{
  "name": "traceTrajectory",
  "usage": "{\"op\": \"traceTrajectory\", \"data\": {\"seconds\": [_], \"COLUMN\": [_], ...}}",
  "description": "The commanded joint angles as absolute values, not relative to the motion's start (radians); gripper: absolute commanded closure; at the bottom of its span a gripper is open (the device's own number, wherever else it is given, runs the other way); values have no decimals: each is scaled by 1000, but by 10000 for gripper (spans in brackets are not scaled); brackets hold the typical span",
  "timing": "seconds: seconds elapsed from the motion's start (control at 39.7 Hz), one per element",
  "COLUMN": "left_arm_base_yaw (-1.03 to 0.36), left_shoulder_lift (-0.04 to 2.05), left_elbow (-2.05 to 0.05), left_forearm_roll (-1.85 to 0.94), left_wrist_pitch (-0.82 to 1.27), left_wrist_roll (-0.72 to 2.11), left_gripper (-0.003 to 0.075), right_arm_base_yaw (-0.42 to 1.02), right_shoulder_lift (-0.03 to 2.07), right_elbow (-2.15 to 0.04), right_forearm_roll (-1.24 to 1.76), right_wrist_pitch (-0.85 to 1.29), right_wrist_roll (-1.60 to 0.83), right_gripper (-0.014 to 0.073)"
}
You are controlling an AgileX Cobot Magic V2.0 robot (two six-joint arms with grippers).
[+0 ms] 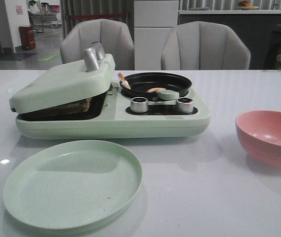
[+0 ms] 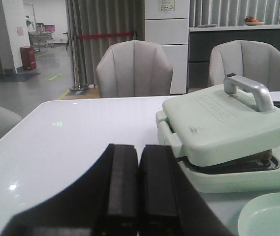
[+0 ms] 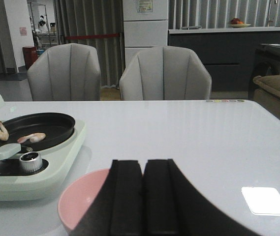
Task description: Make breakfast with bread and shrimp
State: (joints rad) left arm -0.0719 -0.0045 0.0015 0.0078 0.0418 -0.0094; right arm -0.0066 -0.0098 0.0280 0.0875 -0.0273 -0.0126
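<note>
Most of the bread (image 1: 75, 106) is hidden: only a dark brown crust edge and a sliver of beige show in the gap under the half-lowered lid (image 1: 63, 81) of the pale green breakfast maker (image 1: 115, 121), on its left side. How many slices lie in there I cannot tell. The lid is smooth matte plastic with a curved metal handle (image 1: 94, 57) on top.

On the right half of the machine sits a round black pan (image 1: 156, 84). Two shrimp show: one (image 1: 155, 90) lies flat inside, pinkish-orange and white; the other (image 1: 123, 80) leans on the pan's far-left rim. Two ribbed metal knobs (image 1: 139, 104) stand in front.

A plain round green plate (image 1: 73, 183) lies near, left; a pink bowl (image 1: 268, 136) is cut off at the right edge.

The left gripper (image 2: 139, 189) and the right gripper (image 3: 143, 194) show only in the wrist views, each with black fingers pressed together on nothing.
</note>
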Motion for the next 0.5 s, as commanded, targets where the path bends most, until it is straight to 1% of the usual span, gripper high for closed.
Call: {"op": "traceTrajectory", "data": {"seconds": [0.0,0.28,0.48], "left_arm_base_yaw": [-74,-74,-74], "left_shoulder_lift": [-21,-21,-21], "left_elbow": [32,32,32], "left_forearm_roll": [0,0,0], "left_wrist_pitch": [-46,-46,-46], "left_wrist_roll": [-8,-8,-8], "left_gripper": [622,622,622], "right_arm_base_yaw": [-12,-50,-10], "right_shoulder_lift": [-32,-32,-33], "right_elbow": [12,12,12], "right_forearm_roll": [68,39,28], "right_wrist_pitch": [-132,-122,-122], "right_wrist_roll": [0,0,0], "right_gripper": [572,572,572]}}
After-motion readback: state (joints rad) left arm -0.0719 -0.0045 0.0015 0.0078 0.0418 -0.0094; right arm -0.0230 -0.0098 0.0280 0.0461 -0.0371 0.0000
